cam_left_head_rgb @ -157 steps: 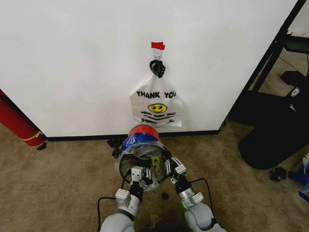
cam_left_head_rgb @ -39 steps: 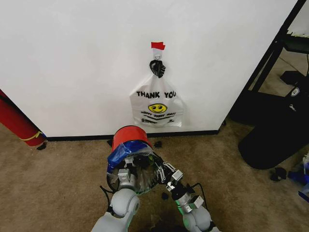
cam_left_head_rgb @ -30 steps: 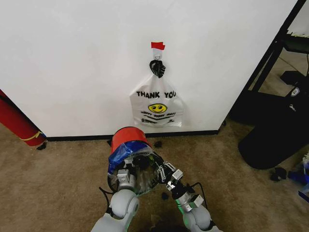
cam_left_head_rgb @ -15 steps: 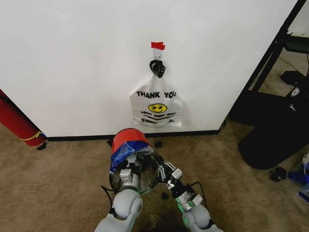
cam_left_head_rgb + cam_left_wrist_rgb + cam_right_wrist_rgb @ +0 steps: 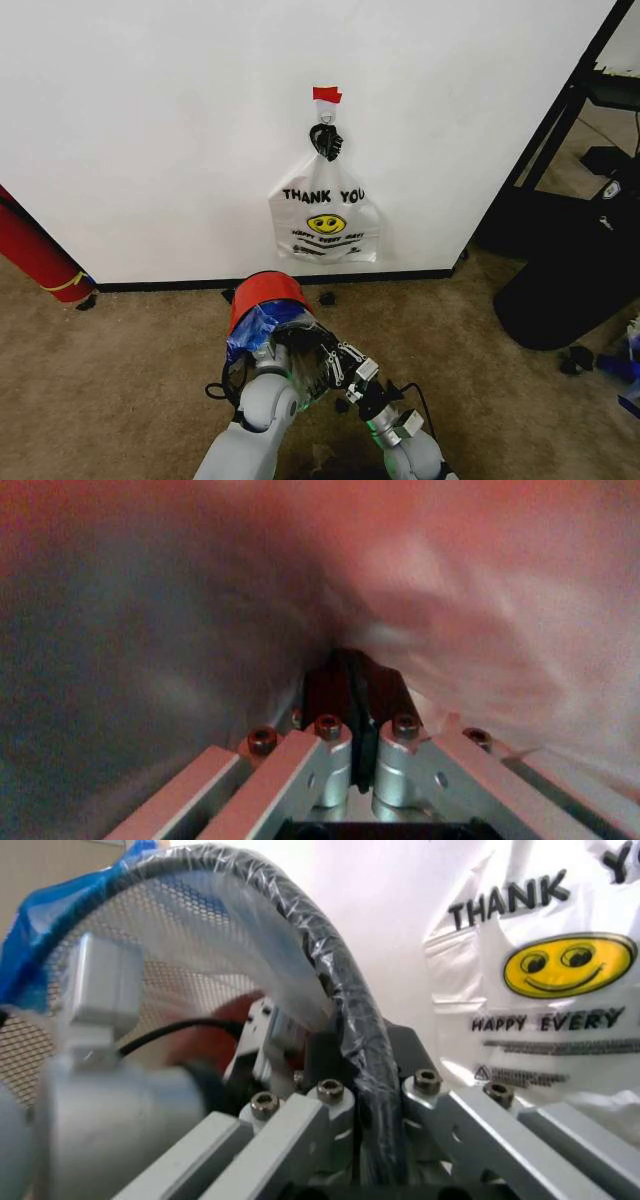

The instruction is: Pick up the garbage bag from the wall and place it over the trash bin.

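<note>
The trash bin (image 5: pixel 266 293) lies tilted on the carpet before the wall (image 5: pixel 150 120), red bottom toward the wall. The garbage bag (image 5: pixel 262 323), translucent with blue patches, is stretched over its rim. My right gripper (image 5: pixel 337 369) is shut on the bag-wrapped rim (image 5: pixel 340 997), seen close in the right wrist view around the gripper (image 5: pixel 365 1061). My left arm (image 5: pixel 268 400) reaches into the bin's mouth. In the left wrist view my left gripper (image 5: pixel 351 664) is shut, deep inside against whitish plastic and the red bottom.
A translucent white "THANK YOU" bag (image 5: pixel 325 220) hangs from a hook (image 5: pixel 326 118) under red tape (image 5: pixel 326 95). A red roll (image 5: pixel 35 255) leans at the left. A large black bulk (image 5: pixel 565 290) and a black stand (image 5: pixel 560 120) are at the right.
My left arm has pushed further into the bin, its gripper now hidden inside it. The bin has shifted slightly. The right gripper keeps its hold on the rim.
</note>
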Controlling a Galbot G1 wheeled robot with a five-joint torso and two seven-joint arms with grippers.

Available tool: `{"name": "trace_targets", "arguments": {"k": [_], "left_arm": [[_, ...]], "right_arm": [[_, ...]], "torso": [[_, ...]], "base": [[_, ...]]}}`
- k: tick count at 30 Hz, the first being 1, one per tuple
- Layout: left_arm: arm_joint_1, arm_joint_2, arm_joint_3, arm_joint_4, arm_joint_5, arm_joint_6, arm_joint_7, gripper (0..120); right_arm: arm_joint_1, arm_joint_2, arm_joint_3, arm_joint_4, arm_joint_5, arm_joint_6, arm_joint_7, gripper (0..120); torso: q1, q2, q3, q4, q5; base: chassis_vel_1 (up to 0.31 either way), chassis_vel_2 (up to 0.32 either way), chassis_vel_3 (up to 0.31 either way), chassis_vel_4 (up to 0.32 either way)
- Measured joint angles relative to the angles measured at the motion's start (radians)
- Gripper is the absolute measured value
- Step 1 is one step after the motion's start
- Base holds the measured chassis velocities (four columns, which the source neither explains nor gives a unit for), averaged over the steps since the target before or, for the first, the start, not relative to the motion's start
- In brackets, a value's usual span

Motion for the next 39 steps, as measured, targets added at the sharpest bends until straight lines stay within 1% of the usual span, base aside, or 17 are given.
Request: {"name": "trace_targets", "arguments": {"k": [6,10,17,27,30,36,39], "left_arm": [[0.057,0.029,0.050,-0.037,0.018,0.000,0.019,0],[0.066,0.041,0.066,-0.040,0.026,0.001,0.024,0],[0.049,0.064,0.073,-0.024,0.029,0.016,0.025,0],[0.034,0.073,0.067,-0.002,0.029,0.017,0.024,0],[0.039,0.075,0.066,-0.015,0.029,0.017,0.024,0],[0.067,0.074,0.058,-0.081,0.030,0.019,0.024,0],[0.069,0.072,0.049,-0.096,0.030,0.019,0.024,0]], "right_arm": [[0.021,0.002,0.002,0.000,0.013,-0.002,-0.001,0],[0.028,0.002,0.003,0.001,0.017,-0.003,-0.010,0],[0.023,-0.004,0.003,0.014,0.016,-0.003,-0.059,0],[0.007,-0.008,0.007,0.028,0.024,0.002,-0.101,0],[0.007,-0.009,0.008,0.028,0.024,0.006,-0.102,0],[0.013,-0.003,0.011,0.009,0.018,0.010,-0.064,0],[0.013,-0.002,0.010,0.003,0.018,0.010,-0.056,0]], "torso": [[0.000,0.000,0.000,0.0000,0.0000],[0.000,0.000,0.000,0.0000,-0.0001],[0.000,0.000,0.000,0.0000,0.0000],[0.000,0.000,0.000,-0.0001,-0.0001],[0.000,0.000,0.000,-0.0001,-0.0002],[0.000,0.000,0.000,0.0000,-0.0001],[0.000,0.000,0.000,-0.0001,-0.0001]], "base": [[0.000,0.000,0.000,0.000],[0.000,0.000,0.000,0.000],[0.000,0.000,0.000,0.000],[0.000,0.000,0.000,0.000],[0.000,0.000,0.000,0.000],[0.000,0.000,0.000,0.000],[0.000,0.000,0.000,0.000]]}}
